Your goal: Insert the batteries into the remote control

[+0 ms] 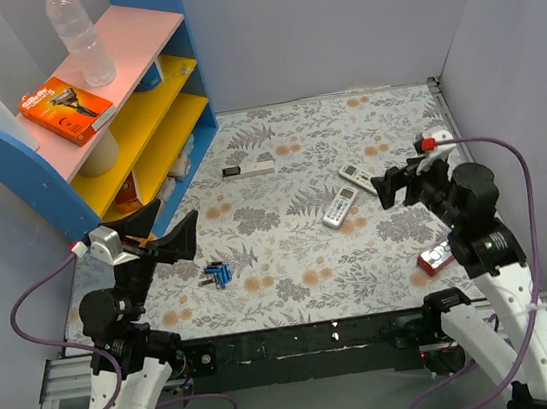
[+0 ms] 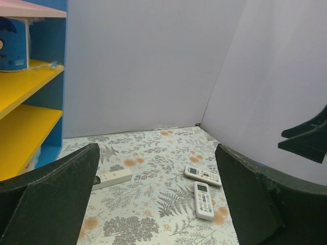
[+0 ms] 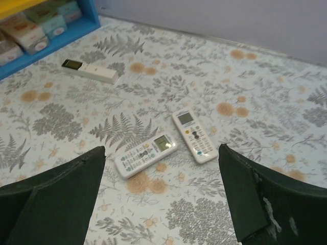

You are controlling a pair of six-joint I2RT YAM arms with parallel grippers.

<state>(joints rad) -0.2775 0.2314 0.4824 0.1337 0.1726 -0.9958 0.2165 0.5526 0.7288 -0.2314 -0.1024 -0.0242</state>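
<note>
Your target, the remote control (image 3: pixel 194 136), is a white rectangle lying face up on the floral surface (image 1: pixel 291 263), right of centre. It has a small grey display at its far end, a few coloured buttons and rows of small grey keys, and it sits just beside a slimmer remote with a greenish screen (image 3: pixel 145 154). The batteries (image 1: pixel 219 273), a tight cluster of short blue cylinders, lie well apart from it nearer your left claw (image 2: pixel 157 148), which like your right claw (image 3: pixel 161 148) is spread wide, the 2 holding nothing above the surface
</note>
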